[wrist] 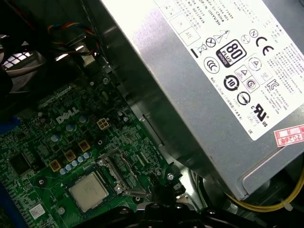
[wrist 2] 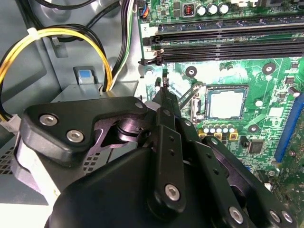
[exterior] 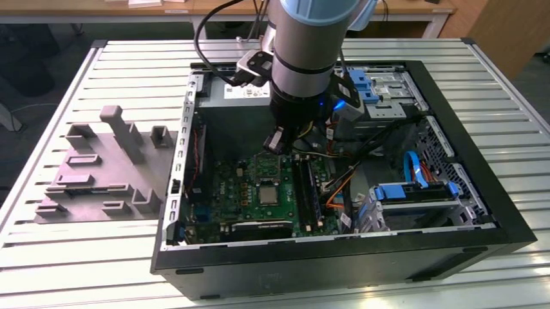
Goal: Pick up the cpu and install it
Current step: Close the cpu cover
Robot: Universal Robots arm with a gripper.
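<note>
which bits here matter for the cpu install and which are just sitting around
Part of the job:
- cpu, lying in the socket on the motherboard
- hand, above the board beside the socket

Just lying about:
- grey tray beside the case
- power supply
- yellow cables

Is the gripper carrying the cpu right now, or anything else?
Nothing. The cpu lies in the socket on the motherboard; the gripper hangs beside it, fingertips together and empty.

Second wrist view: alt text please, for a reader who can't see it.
The arm's black hand hangs above a green motherboard, its tip beside the metal-framed socket where the silvery cpu already sits. Black memory slots run along the board beyond the socket, and yellow and black cables loop over the grey case wall.
</note>
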